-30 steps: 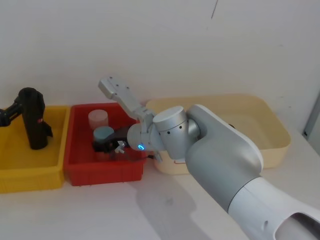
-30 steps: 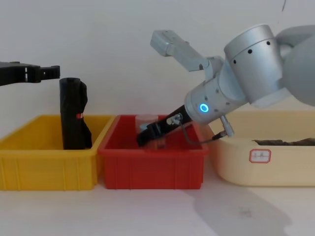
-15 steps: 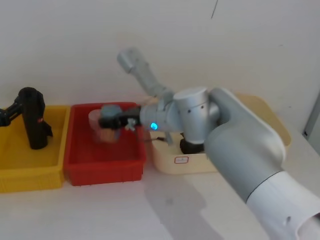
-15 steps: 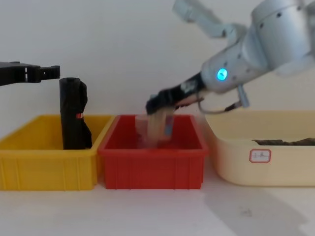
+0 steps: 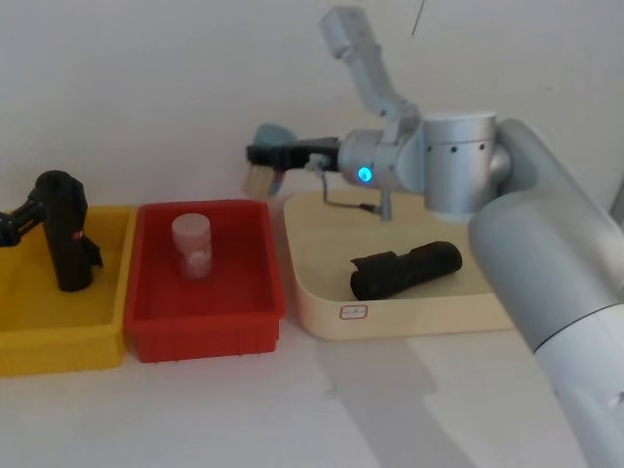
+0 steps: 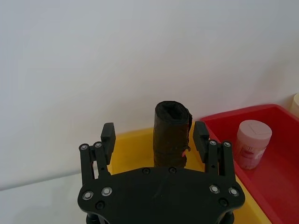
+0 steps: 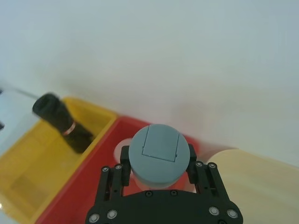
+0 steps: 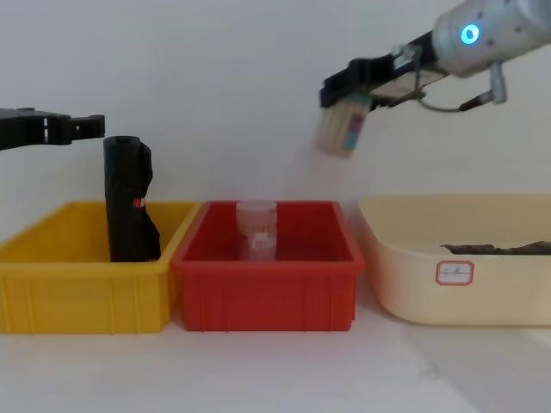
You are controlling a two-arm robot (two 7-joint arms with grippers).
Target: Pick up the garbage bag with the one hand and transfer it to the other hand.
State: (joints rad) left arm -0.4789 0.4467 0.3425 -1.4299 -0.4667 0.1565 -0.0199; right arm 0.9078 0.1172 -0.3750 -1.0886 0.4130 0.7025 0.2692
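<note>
The garbage bag [image 5: 64, 232], a black roll with a small red mark, stands upright in the yellow bin [image 5: 102, 331]; it also appears as the garbage bag [image 8: 127, 200] in the chest view. My left gripper [image 6: 154, 134] is open just beside the roll's top, not touching it, and shows as the left gripper [image 8: 86, 126] in the chest view. High above the red bin's right end, my right gripper [image 5: 265, 156], on the arm with the blue light, is shut on a grey-capped bottle [image 8: 338, 131]. The bottle's cap [image 7: 159, 154] sits between the fingers.
A clear jar [image 5: 192, 246] stands in the red bin [image 5: 205, 336]. A second black roll [image 5: 405, 268] lies in the cream tub [image 5: 322, 292] at the right. The wall stands close behind the bins. White table lies in front.
My right gripper has lifted the grey-capped bottle out of the red bin, up and to the right. The arm no longer covers the black roll in the cream tub. The left gripper has not moved.
</note>
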